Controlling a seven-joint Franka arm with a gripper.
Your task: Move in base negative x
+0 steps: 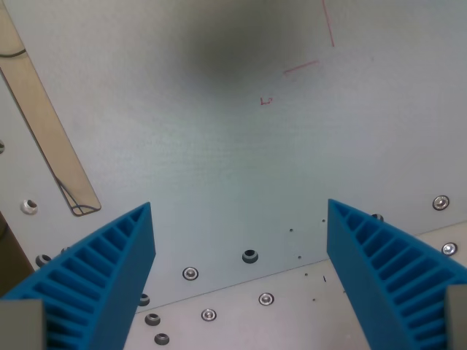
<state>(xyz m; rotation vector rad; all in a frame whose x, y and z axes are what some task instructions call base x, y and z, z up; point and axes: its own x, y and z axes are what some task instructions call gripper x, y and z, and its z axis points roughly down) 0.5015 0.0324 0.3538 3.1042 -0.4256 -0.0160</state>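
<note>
**Inspector A:** State of the gripper [241, 240]?

**Inspector B:** Released. The two blue ribbed fingers [109, 270] stand wide apart at the bottom corners of the wrist view, with nothing between them. Only the pale table surface [233, 160] shows in the gap.

**A:** And the task's thing?

**B:** It is the gripper itself; the order is a pure translation along base negative x. It hangs above the table, over a seam studded with screws [250, 256]. I cannot tell how high.

**A:** Orientation?

**B:** It points straight down at the table. Its long axis, taken finger to finger, runs from the wrist view's left to the wrist view's right, roughly parallel to the seam.

**A:** Hazards?

**B:** Three, in my judgement. First, no base axis can be read from this view, so a frame mix-up would send the arm the wrong way unnoticed. Second, a tan strip [51, 124] lies diagonally on the table at the wrist view's left; if the arm sags while travelling that way, a fingertip could catch it. Third, faint red marks [300, 67] sit toward the top; whether they bound a permitted zone, I cannot say.
</note>
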